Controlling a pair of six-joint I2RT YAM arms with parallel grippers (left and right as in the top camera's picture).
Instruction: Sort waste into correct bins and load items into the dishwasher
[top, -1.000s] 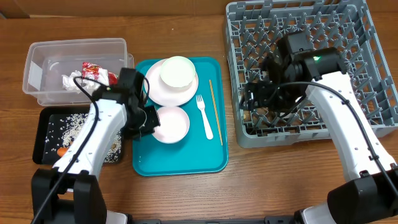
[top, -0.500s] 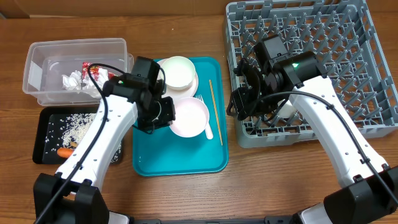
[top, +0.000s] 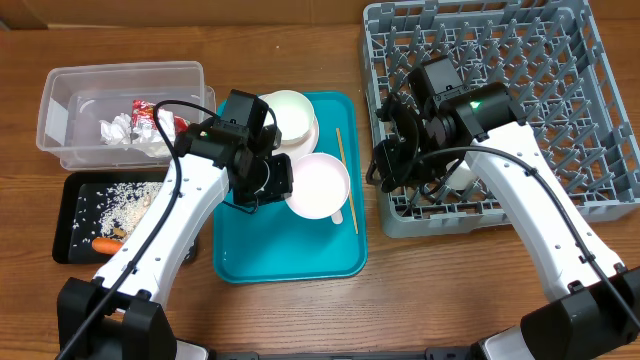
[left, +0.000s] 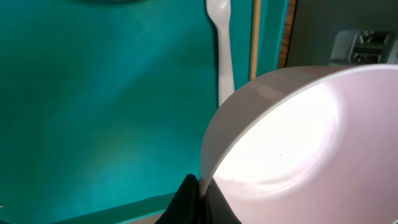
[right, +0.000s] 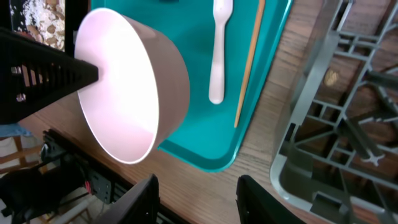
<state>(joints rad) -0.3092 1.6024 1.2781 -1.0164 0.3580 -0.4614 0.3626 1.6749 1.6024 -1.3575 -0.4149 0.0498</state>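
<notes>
**Overhead:** left tool (top: 272, 185) clamped on rim of white bowl (top: 320, 185). Bowl lifted and tilted over teal tray (top: 290, 255), beside dish rack (top: 470, 12). Right tool (top: 385, 165) near rack's left edge.

**Left wrist:** pinch on thin rim wall. Bowl looks light, rigid, glossy; likely slick and may pivot in pinch. Fork (left: 221, 37) and chopstick (left: 254, 37) on tray below.

**Right wrist:** right tool fingers apart, empty. Bowl's free far rim looks best hold: one finger inside, one outside.

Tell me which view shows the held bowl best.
Right wrist: the whole bowl is in frame, tilted, with its rim, inside and outer wall all clear. Overhead shows the bowl small and from above, with the left claw on its rim. Left wrist crops the bowl to a glary part.
</notes>
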